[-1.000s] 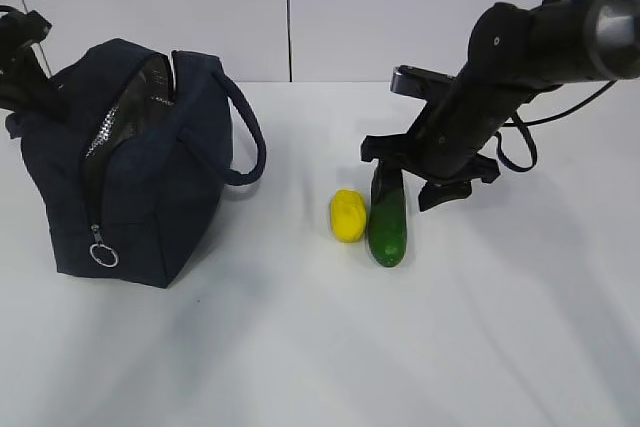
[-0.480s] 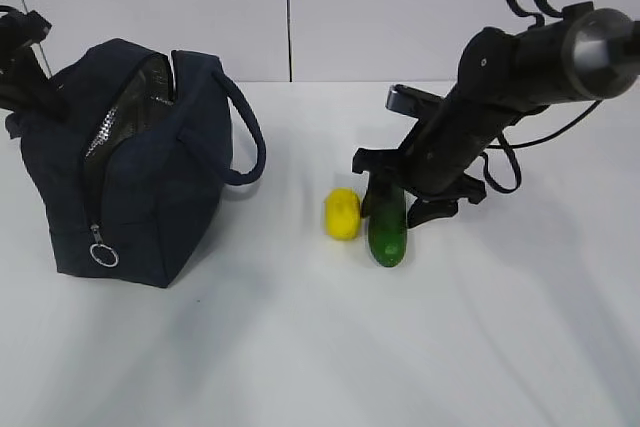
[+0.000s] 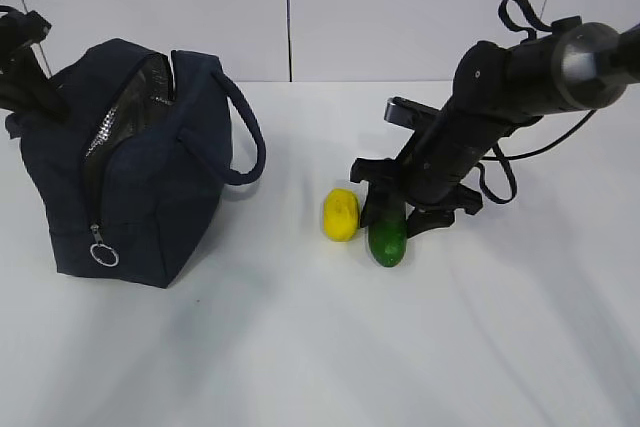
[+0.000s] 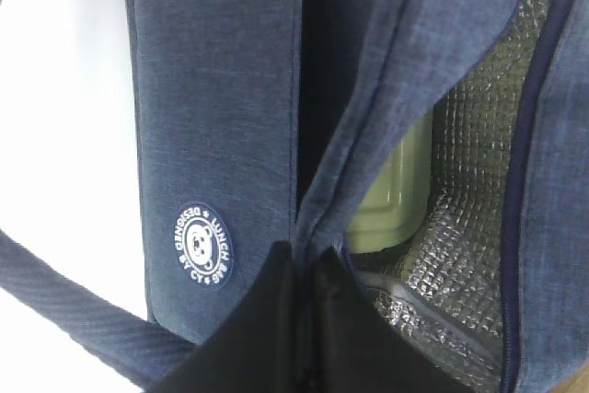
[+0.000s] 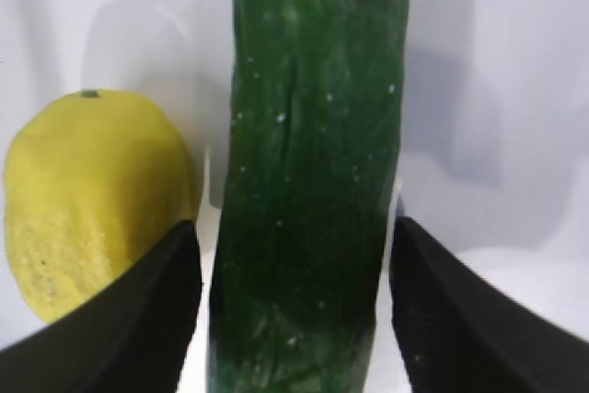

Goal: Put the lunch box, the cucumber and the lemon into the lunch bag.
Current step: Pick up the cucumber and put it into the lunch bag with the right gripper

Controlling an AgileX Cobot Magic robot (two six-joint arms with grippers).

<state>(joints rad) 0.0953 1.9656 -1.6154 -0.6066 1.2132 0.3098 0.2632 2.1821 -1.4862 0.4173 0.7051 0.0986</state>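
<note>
The navy lunch bag stands at the left with its top unzipped and the silver lining showing. My left gripper is shut on the fabric rim of the lunch bag beside the opening. The lunch box, with its pale green lid, lies inside the bag. The dark green cucumber lies on the table with the yellow lemon close on its left. My right gripper is open and low over the cucumber, one finger on each side and small gaps between. Its left finger is next to the lemon.
The white table carries the bag, the lemon and the cucumber. The bag's loop handle hangs toward the lemon. The left arm is at the far left behind the bag. A white wall stands behind.
My right gripper has come down and slightly left, so its fingers now straddle the cucumber's middle. The lemon has shifted a little to the left. The left arm and the bag have not moved.
</note>
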